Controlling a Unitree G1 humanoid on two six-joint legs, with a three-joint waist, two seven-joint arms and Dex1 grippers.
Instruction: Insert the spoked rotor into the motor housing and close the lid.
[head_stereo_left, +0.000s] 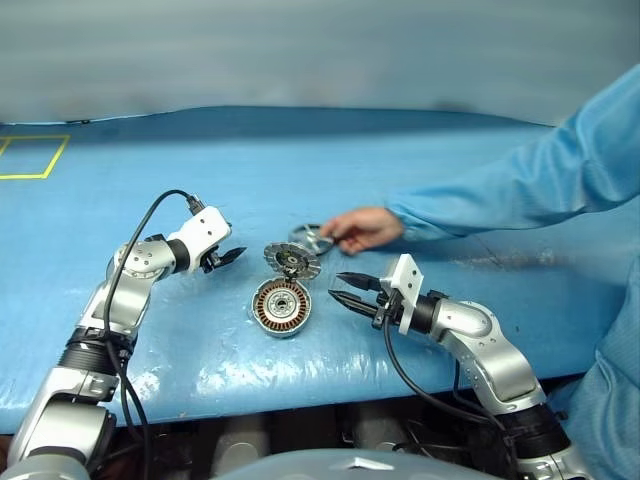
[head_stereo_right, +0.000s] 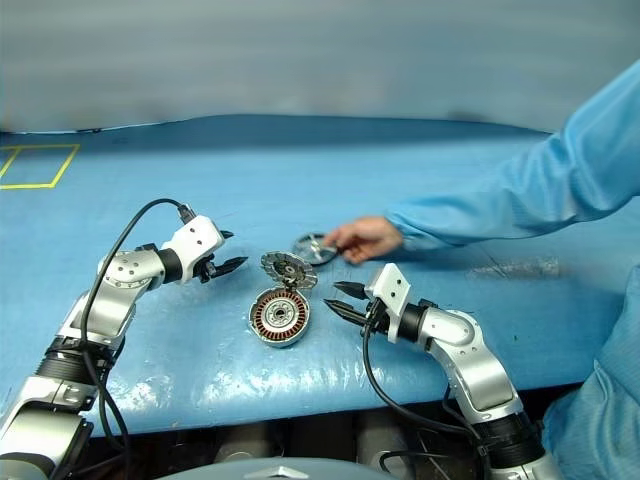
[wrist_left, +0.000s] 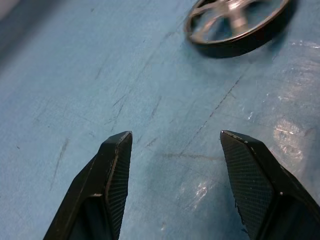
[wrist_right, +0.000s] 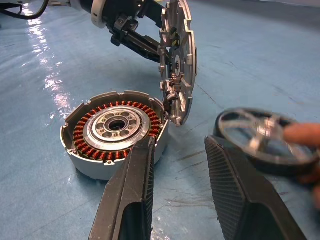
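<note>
Blue table cover (head_stereo_left: 300, 150): spans the whole work surface, with a yellow-taped square (head_stereo_left: 30, 157) at its far left corner.

Person's sleeve (head_stereo_left: 520, 190): blue, entering from about two o'clock; the hand (head_stereo_left: 362, 228) is moving, its fingers gripping the spoked rotor.

Left gripper (head_stereo_left: 225, 257): between ten and eleven o'clock of the housing, jaws parted wide, nothing between them, clear of the parts.

Right gripper (head_stereo_left: 345, 289): at three o'clock of the housing, jaws moderately apart, holding nothing.

Motor housing (head_stereo_left: 281, 306): sits flat on the cover between the two grippers, open side up, copper windings exposed.

Lid (head_stereo_left: 291, 261): stands tilted on edge at the housing's twelve o'clock rim, its lower edge resting against it.

Spoked rotor (head_stereo_left: 311, 239): is held in the person's fingers at roughly one o'clock of the housing, just beyond the lid.
</note>
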